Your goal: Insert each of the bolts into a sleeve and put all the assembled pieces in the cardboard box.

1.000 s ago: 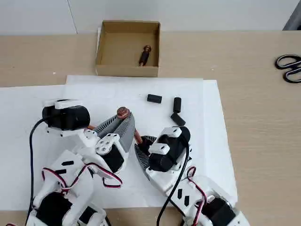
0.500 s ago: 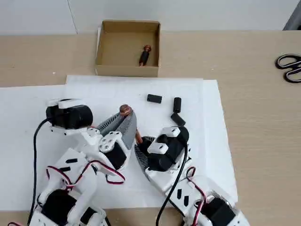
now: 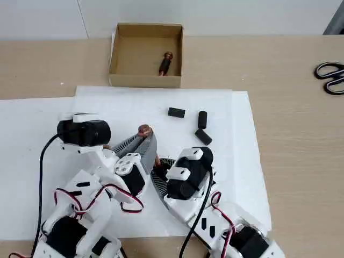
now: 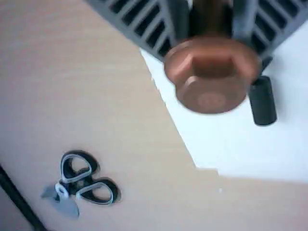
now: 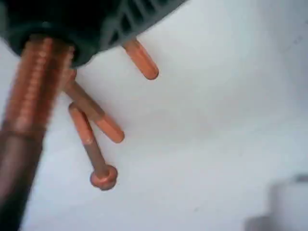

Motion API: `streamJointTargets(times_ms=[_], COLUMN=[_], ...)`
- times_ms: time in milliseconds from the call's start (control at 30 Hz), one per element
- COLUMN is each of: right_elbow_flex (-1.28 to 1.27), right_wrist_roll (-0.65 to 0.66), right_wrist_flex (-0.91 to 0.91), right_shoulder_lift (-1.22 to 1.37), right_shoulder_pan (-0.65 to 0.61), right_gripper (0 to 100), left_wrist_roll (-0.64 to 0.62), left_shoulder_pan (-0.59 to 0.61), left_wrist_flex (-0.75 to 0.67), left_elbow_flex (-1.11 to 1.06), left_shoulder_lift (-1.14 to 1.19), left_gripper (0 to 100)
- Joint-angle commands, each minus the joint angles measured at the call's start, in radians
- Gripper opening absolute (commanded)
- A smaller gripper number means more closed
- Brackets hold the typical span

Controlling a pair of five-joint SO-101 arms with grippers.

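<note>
Over the white paper [image 3: 97, 105], the left gripper [image 3: 143, 137] is closed on a bolt [image 3: 143, 130] below its head; contact with the neighbouring arm [image 3: 188, 172] could knock it askew.

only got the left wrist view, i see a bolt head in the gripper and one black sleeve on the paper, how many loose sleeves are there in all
Observer: The high view shows three loose sleeves lying on the white paper.
Operator: anything in the box yet
Observer: One assembled piece lies inside the cardboard box.
</note>
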State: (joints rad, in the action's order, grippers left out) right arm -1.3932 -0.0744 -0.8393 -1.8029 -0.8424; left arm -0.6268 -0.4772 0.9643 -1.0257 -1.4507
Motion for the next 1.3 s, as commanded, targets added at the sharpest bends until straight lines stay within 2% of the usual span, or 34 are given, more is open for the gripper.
streamJointTargets(times_ms=[0, 233, 400, 600, 700, 1100, 1267], right_elbow_flex=[0.018, 0.017, 0.018, 0.018, 0.029, 0.04, 0.038], right_wrist_roll=[0.009, 0.009, 0.009, 0.009, 0.009, 0.011, 0.011], right_wrist_flex=[0.021, 0.024, 0.028, 0.03, 0.03, 0.025, 0.024], right_shoulder_lift=[-0.01, -0.01, -0.01, -0.01, -0.01, -0.01, -0.01], right_shoulder_pan=[-0.001, 0.031, 0.031, 0.031, 0.033, 0.036, 0.036], right_gripper=[0.5, 0.5, 0.5, 0.5, 0.5, 0.5, 0.5], left_wrist_roll=[0.0, 0.0, 0.002, 0.003, 0.044, 0.087, 0.094], left_shoulder_pan=[-0.002, -0.035, -0.097, -0.1, -0.1, -0.1, -0.1], left_wrist_flex=[0.087, 0.176, 0.17, 0.17, 0.175, 0.164, 0.164], left_elbow_flex=[0.081, 0.097, 0.058, -0.027, -0.059, -0.073, -0.073], left_shoulder_lift=[-0.008, -0.008, -0.003, -0.008, -0.008, -0.008, -0.005], left_gripper=[1, 1, 1, 1, 1, 1, 14])
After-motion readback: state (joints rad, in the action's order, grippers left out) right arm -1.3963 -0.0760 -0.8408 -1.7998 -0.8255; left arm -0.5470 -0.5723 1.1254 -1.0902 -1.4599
